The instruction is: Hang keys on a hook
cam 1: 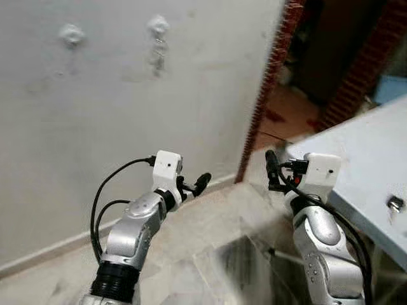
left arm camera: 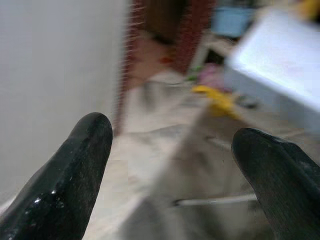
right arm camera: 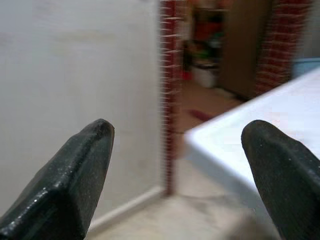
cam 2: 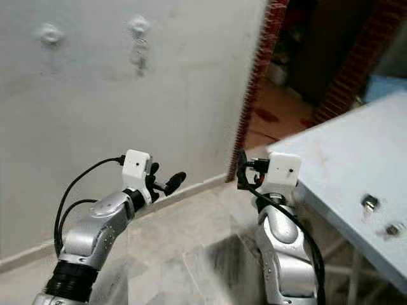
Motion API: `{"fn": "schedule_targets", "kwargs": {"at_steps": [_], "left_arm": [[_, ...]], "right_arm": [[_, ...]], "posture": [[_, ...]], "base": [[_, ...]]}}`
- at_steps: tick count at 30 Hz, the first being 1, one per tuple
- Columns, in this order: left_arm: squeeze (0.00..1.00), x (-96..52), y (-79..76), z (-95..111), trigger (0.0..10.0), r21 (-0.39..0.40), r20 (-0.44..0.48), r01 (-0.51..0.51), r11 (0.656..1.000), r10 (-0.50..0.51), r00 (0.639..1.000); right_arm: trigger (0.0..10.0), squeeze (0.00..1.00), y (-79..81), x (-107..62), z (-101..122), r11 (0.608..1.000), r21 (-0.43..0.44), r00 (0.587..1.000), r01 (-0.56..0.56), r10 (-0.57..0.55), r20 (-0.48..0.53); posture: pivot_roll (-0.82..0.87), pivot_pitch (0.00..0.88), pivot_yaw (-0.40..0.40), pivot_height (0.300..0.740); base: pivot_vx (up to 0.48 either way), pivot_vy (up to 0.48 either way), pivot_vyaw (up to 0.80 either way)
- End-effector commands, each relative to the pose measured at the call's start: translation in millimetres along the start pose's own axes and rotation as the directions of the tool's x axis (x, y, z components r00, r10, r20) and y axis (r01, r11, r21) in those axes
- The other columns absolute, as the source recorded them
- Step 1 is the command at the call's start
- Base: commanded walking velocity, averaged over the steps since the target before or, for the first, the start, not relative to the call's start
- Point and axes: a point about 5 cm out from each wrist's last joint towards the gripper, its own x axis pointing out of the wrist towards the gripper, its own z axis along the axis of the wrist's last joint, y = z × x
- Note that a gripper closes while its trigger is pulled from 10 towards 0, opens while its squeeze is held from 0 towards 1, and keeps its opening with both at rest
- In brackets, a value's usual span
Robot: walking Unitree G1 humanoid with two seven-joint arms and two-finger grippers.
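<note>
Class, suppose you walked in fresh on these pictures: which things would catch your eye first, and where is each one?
Two silver arms are raised before a pale wall, the left gripper and right gripper both open and holding nothing. High on the wall sit two hooks, and something small, perhaps keys, hangs from the right one. A white table stands on the right beside a red brick doorway edge.

blurred hooks (cam 1: 158, 27) on wall, small unclear objects (cam 2: 369, 203) on table

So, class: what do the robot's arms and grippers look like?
Both arms are jointed silver metal; the left has a ribbed black collar. Each wrist carries a white boxy camera housing. The left gripper and right gripper have long black fingers, and black cables loop beside each arm.
</note>
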Motion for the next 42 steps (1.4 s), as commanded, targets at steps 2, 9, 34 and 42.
{"fn": "schedule_targets", "kwargs": {"at_steps": [2,9,34,42], "left_arm": [[0.00,-2.6,7.0,6,10.0,0.008,0.009,-0.034,0.999,0.034,0.999],[0.00,-1.5,10.8,8,10.0,0.018,0.015,-0.041,0.999,0.041,0.999],[0.00,-0.9,22.5,13,10.0,-0.002,0.001,-0.094,0.996,0.094,0.996],[0.00,-0.8,23.1,14,10.0,-0.010,0.000,-0.092,0.996,0.092,0.996]], "right_arm": [[10.0,0.00,7.2,1.5,5,1.000,0.008,1.000,-0.020,0.020,0.019],[10.0,0.00,7.7,3.1,6,1.000,0.013,1.000,-0.019,0.019,0.023],[10.0,0.00,7.6,4.4,7,1.000,0.004,0.999,-0.018,0.018,0.037],[10.0,0.00,7.6,3.8,6,1.000,0.002,0.999,-0.016,0.015,0.033]], "posture": [[0.04,0.000,-0.031,0.740],[0.04,0.000,-0.032,0.740],[0.04,0.000,-0.032,0.740],[0.04,0.000,-0.030,0.740]], "base": [[0.000,0.000,-0.79],[0.000,0.000,-0.78],[0.000,0.000,-0.44],[0.000,-0.080,0.00]]}}
